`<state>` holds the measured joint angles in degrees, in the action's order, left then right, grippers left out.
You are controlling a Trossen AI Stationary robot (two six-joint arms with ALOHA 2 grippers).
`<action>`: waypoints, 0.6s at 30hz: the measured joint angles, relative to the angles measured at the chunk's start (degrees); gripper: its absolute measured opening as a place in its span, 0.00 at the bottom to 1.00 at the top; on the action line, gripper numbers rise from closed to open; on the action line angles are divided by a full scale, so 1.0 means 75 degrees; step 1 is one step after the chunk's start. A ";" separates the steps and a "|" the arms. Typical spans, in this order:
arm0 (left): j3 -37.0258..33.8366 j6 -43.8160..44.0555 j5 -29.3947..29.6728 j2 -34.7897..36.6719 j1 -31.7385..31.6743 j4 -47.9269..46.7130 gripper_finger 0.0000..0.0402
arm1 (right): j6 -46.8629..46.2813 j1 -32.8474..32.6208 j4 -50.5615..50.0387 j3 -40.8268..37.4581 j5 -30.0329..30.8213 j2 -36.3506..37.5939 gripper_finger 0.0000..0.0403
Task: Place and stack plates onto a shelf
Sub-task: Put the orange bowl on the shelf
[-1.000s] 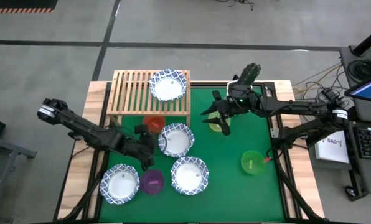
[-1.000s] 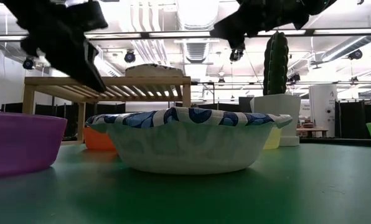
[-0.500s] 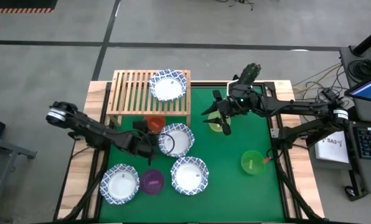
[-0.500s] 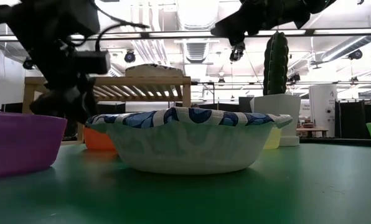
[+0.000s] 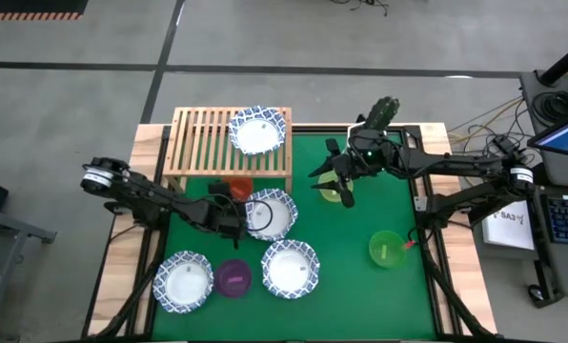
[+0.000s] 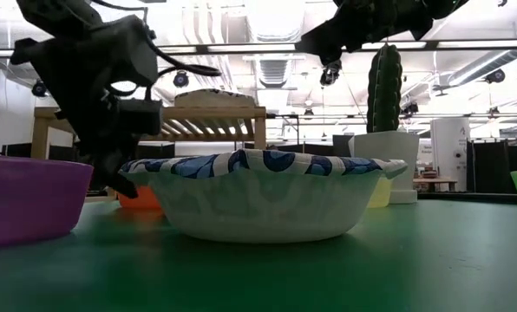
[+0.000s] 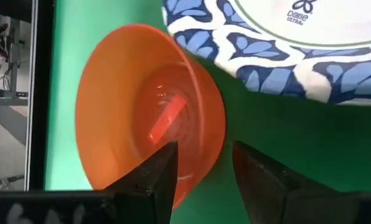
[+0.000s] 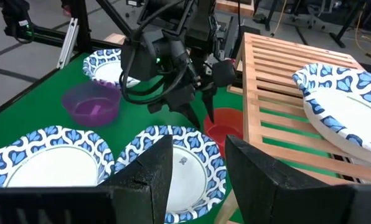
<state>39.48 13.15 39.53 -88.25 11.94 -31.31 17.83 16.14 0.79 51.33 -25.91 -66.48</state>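
Red dish (image 5: 236, 187) sits on green surface (image 5: 360, 276) just in front of the shelf (image 5: 203, 143), touching/next to a patterned plate (image 5: 270, 213). Left gripper (image 5: 229, 211) is low at the dish; in left wrist view its fingers (image 7: 157, 177) are apart, straddling the dish's near rim, not closed on it. One patterned plate (image 5: 257, 130) already on shelf's right end. Two more patterned plates (image 5: 184, 281) (image 5: 290, 268) w/ purple dish (image 5: 233, 277) between them at front. Right gripper (image 5: 346, 191) hangs over yellow-green dish (image 5: 330, 189), fingers apart, holding nothing. Green dish (image 5: 386, 248) well to the right.
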 joint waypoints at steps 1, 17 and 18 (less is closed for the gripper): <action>0.0000 0.0055 0.0000 -0.0053 -0.0003 0.0027 0.31 | 0.0012 0.0000 -0.0004 0.0000 0.0000 0.0000 0.34; 0.0029 0.0504 -0.0802 -0.0190 0.0007 0.0029 0.01 | 0.0059 0.0000 -0.0013 0.0000 0.0001 -0.0006 0.34; 0.0029 0.0549 -0.0854 -0.0138 0.0007 0.0032 0.00 | 0.0059 0.0000 -0.0013 0.0000 0.0003 -0.0006 0.34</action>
<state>39.70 17.27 33.12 -89.29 11.99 -31.07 18.27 16.14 0.69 51.33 -25.89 -66.52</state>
